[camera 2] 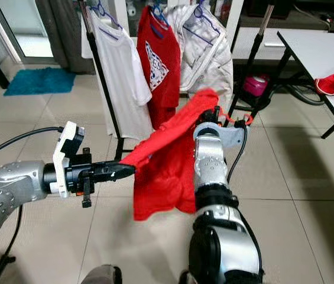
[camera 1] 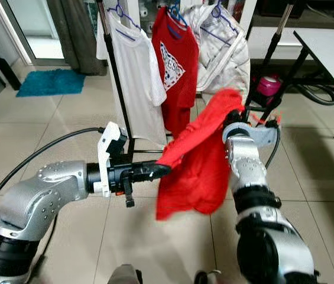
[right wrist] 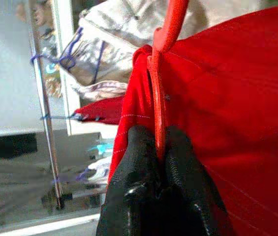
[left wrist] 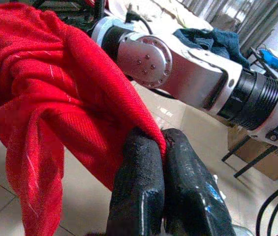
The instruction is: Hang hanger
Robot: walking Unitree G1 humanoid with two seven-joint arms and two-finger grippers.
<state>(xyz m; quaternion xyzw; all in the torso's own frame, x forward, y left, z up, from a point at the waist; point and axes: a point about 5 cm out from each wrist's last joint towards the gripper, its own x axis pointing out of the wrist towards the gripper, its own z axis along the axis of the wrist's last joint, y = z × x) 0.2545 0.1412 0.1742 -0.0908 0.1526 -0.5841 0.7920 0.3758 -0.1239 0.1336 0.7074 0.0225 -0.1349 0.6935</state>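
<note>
A red shirt (camera 1: pixel 196 160) hangs on a red hanger (right wrist: pixel 170 29) in front of me, above the tiled floor. My right gripper (right wrist: pixel 161 147) is shut on the hanger's stem just below its hook, and the shirt hangs beside that gripper's fingers. From the left, my left gripper (camera 1: pixel 164 170) reaches across and is shut on the shirt's side edge, pulling the cloth out sideways; the pinch is plain in the left wrist view (left wrist: pixel 162 142). The clothes rack (camera 1: pixel 116 77) stands just behind the shirt.
On the rack hang a white T-shirt (camera 1: pixel 137 77), a red printed T-shirt (camera 1: pixel 175 65) and a white jacket (camera 1: pixel 223 53), on blue hangers. A white table (camera 1: pixel 332 47) stands at the right. A blue mat (camera 1: pixel 51 81) lies far left, a pink container (camera 1: pixel 268 86) behind the rack.
</note>
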